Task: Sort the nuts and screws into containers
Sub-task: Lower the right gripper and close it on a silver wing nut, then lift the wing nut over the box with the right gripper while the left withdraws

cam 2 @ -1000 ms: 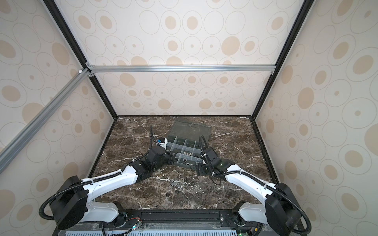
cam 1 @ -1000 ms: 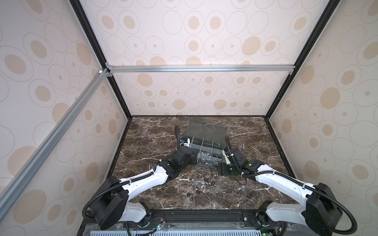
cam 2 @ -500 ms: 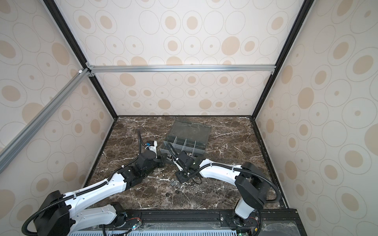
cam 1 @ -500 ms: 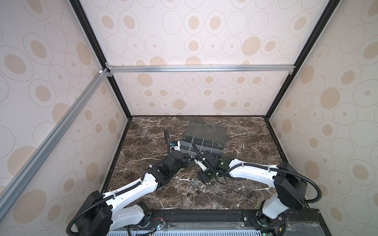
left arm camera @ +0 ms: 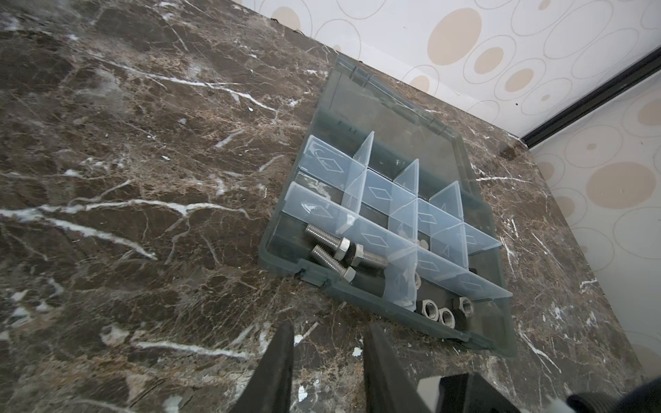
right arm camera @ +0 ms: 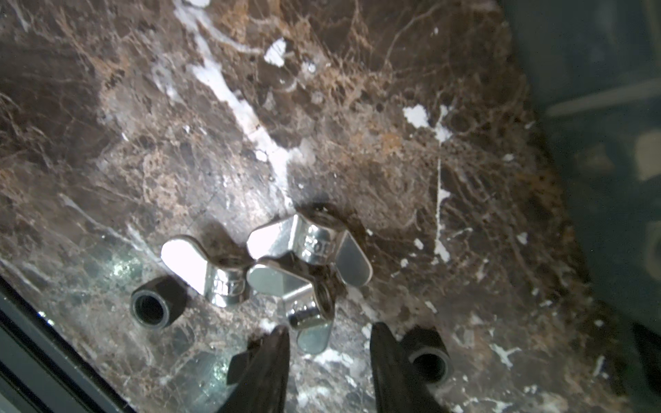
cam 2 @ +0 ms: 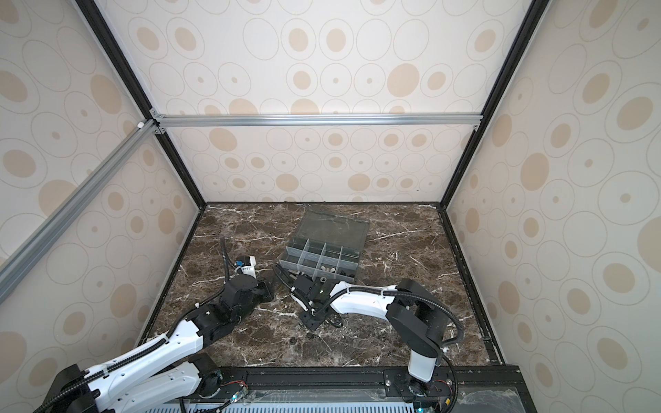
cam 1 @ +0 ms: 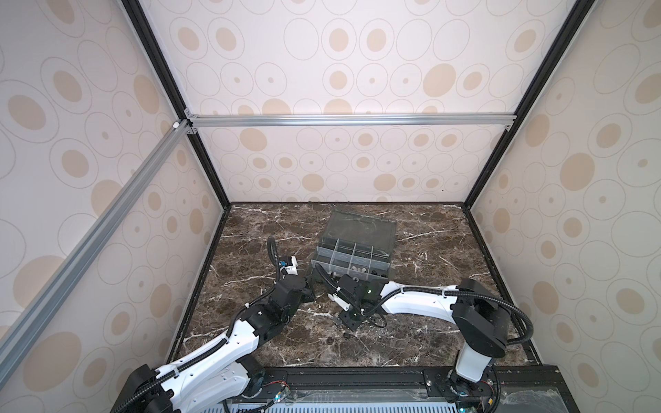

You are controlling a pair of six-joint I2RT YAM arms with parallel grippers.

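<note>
Nuts (right arm camera: 307, 271): loose wing cluster on tabletop (right arm camera: 179, 143) before box (left arm camera: 282, 264) | screws (left arm camera: 339, 250) in its corner cell | right pincer (right arm camera: 327, 332): spread, straddling one wing, swung over from box's right front a second ago | left pincer (left arm camera: 327, 336): spread, empty, drawn slightly back from box corner

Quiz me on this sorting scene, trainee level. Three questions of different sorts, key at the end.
1. True or false: in the organizer box, a divider parts the bolts from the hex nuts.
2. Pick one: between the right tool's fingers lies A) a wing nut's wing, B) a black nut, C) nothing.
3. Count the silver wing nuts on the marble in the right wrist view.
Key: 1 true; 2 A; 3 three.
</note>
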